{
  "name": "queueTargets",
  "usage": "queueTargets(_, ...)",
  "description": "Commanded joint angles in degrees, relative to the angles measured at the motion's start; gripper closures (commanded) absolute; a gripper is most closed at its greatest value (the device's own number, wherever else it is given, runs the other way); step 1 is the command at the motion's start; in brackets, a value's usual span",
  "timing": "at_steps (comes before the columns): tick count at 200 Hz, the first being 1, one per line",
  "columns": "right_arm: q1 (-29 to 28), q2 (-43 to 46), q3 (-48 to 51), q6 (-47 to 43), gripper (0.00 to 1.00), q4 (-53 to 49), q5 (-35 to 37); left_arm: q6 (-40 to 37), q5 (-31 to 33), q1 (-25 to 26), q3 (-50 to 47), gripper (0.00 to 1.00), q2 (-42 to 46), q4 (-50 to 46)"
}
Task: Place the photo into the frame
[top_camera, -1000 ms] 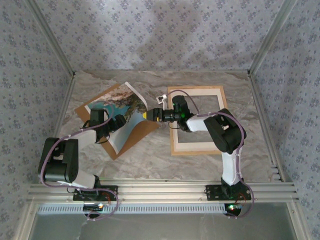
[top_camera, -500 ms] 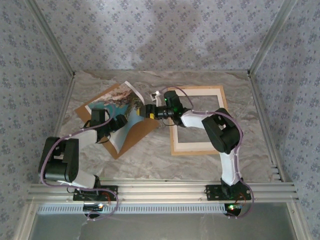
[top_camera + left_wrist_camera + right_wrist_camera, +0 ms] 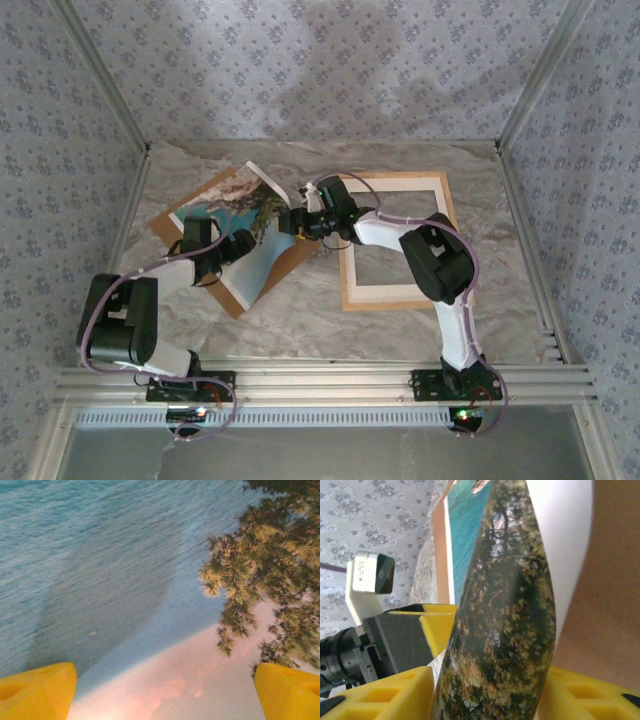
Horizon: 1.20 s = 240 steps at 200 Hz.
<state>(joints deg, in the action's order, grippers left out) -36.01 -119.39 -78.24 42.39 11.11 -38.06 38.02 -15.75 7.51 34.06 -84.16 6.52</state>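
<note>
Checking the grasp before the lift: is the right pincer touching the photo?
Touching. In the right wrist view, the curled edge of the photo sits between the yellow fingers of the right pincer, pressed against both with no gap.

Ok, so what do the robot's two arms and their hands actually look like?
The left arm and right arm match: chunky black joint housings joined by white links, with a thin purple cable looping along each. The left hand and right hand are black, ending in bright yellow fingers with moulded recesses.
</note>
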Motion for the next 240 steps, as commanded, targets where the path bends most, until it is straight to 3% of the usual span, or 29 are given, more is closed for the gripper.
queueTargets(1, 1.74, 1.53, 0.5, 0.37, 0.52, -1.52, 0.36, -0.04, -1.13, 0.52, 0.99, 0.08, 2.21, -5.92)
queueTargets(51, 5.51, 6.47, 6.79, 5.63, 0.56, 3.51, 0.28, 0.24, 2.93, -2.04, 0.01, 0.07, 10.15, -9.23)
queueTargets(116, 8.45, 9.35, 14.69, 21.12, 0.63, 18.76, 1.84, 9.24, 2.15, -4.56, -7.29, 0.07, 22.47, -9.74)
queueTargets(142, 8.74, 9.36, 16.28, 26.85, 0.64, 24.45, 3.76, 13.77, -2.34, -3.97, -9.04, 0.07, 22.64, -7.24)
queueTargets(240, 7.27, 8.39, 13.02, 33.23, 0.64, 28.0, 9.39, 24.58, -6.82, 3.82, -11.85, 0.07, 14.49, 6.33)
